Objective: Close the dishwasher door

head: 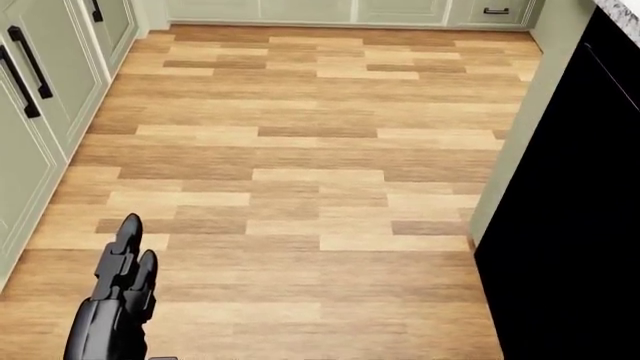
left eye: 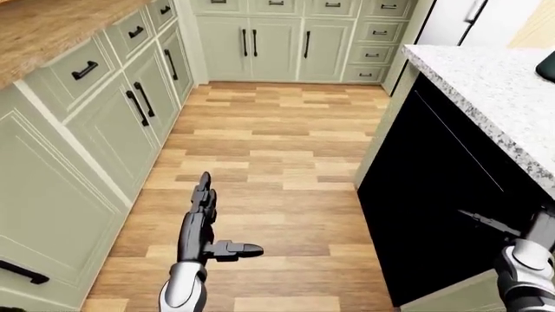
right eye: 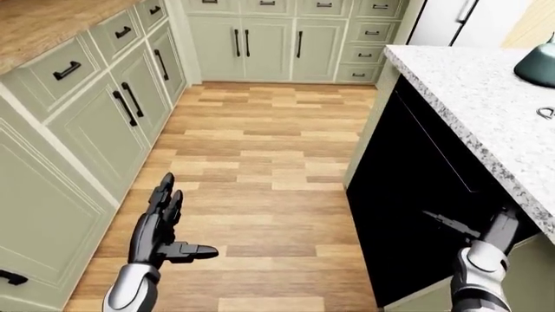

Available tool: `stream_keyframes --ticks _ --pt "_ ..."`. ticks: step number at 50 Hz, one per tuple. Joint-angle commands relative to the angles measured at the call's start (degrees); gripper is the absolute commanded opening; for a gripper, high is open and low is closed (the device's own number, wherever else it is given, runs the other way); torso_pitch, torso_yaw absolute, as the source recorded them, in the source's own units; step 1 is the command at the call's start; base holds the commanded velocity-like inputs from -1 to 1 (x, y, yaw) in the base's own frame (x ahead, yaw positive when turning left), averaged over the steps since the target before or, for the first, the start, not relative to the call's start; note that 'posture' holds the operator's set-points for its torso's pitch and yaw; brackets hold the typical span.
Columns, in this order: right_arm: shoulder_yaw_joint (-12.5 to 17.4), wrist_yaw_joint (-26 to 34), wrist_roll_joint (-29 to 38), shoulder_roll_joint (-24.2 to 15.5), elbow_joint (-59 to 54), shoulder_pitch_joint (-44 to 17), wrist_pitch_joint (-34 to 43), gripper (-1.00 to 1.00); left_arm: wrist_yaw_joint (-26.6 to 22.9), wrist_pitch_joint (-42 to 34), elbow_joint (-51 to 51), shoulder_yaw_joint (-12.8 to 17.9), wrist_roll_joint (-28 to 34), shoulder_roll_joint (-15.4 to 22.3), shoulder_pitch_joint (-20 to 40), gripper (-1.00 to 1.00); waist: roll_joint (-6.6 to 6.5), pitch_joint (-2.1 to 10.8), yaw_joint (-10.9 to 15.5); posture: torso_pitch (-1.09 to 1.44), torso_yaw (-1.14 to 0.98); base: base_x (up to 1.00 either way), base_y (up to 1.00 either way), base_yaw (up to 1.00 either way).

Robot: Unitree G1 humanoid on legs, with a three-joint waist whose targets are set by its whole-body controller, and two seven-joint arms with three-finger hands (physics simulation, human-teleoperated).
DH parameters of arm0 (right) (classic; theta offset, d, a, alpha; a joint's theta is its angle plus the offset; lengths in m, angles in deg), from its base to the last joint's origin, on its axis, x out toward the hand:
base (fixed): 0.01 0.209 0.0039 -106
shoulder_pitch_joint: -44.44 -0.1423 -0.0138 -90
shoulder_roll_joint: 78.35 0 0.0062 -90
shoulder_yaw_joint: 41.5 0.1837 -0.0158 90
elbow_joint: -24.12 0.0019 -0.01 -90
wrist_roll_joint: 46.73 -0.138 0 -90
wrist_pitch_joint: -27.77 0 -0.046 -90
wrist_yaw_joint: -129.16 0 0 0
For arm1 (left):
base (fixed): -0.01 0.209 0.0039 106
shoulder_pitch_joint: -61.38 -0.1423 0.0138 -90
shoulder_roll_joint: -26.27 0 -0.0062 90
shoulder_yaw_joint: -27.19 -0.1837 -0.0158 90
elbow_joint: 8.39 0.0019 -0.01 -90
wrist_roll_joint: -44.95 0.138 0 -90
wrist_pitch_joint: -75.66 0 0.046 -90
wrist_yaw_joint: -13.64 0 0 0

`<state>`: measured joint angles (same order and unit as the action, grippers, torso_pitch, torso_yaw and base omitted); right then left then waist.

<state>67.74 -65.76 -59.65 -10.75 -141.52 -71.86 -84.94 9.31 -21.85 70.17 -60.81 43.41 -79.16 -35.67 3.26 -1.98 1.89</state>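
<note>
The dishwasher door (right eye: 408, 188) is a tall black panel at the right, standing upright under the speckled granite counter (right eye: 486, 97). In the head view, the dishwasher door (head: 570, 225) fills the right edge. My right hand (right eye: 473, 233) is at the lower right, open, with its dark fingers (right eye: 444, 222) stretched flat against the door's face. My left hand (left eye: 227, 218) hangs open over the wooden floor at the lower left, well apart from the door, with nothing in it.
Sage-green cabinets (left eye: 112, 123) with black handles run down the left under a wooden counter (left eye: 43, 26). More cabinets (left eye: 278, 39) close off the top. A teal object (right eye: 538, 62) sits on the granite. Wooden floor (left eye: 269, 156) lies between the two sides.
</note>
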Motion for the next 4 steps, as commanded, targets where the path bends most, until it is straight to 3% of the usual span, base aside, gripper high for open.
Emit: stream_keyframes --ticks 1,4 --pt "1.03 -1.94 -0.55 -2.54 1.85 -1.03 -2.63 1.00 -0.05 1.72 -2.40 -0.12 -0.10 0.03 0.85 1.00 0.73 1.12 -0.31 0.00 0.00 0.00 0.00 0.00" --pt "1.13 -1.83 -0.77 -2.57 1.90 -0.95 -2.68 1.00 -0.04 1.73 -2.39 -0.12 -0.11 0.02 0.85 1.00 0.76 1.19 -0.29 0.00 0.00 0.00 0.00 0.00"
